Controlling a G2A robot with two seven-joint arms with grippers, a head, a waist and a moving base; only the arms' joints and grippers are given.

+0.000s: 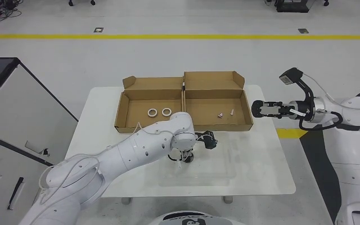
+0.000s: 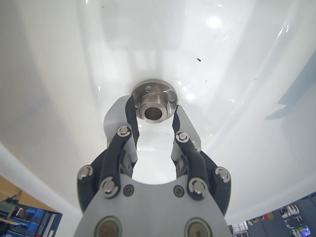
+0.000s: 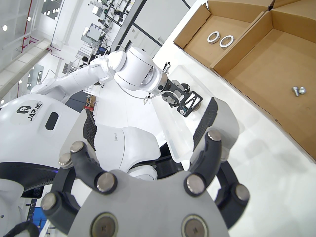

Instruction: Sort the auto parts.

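**Top view.** White table (image 1: 264,163). Two open cardboard boxes stand side by side at its 12 o'clock edge. The ring box (image 1: 120,112), toward 11, holds two rings (image 1: 159,112) lying flat and just beside each other; the bolt box (image 1: 248,115), toward 1, holds two bolts (image 1: 225,114) near each other. A clear tray (image 1: 222,171) sits toward 6 o'clock. The left gripper (image 1: 188,157) is down over the tray's 9 o'clock side; the right gripper (image 1: 255,108) hangs at 3 o'clock, just beside the bolt box's outer wall and apart from it.

**Left wrist view.** A flanged hub (image 2: 153,99) sits flange-down, bore up, apparently resting on the tray floor. The jaws are narrow; the pads (image 2: 130,114) stand on either side of the hub, not yet closed on it. I judge it not yet gripped and not visibly lifted.

**Right wrist view.** The right gripper's jaws are wide, with nothing between them. The left gripper is farther off, low over the tray. Both boxes are in sight, with rings in one and bolts in the other.

**Progress (judgement).**
- Four parts are sorted by kind, two per box.
- The hub is the one part I see outside the boxes, so the sort looks near its end.
- What is left: grip and lift the hub, carry it toward 12 o'clock and release it.
- Neither box holds a part like it, so I cannot tell which box it goes in.
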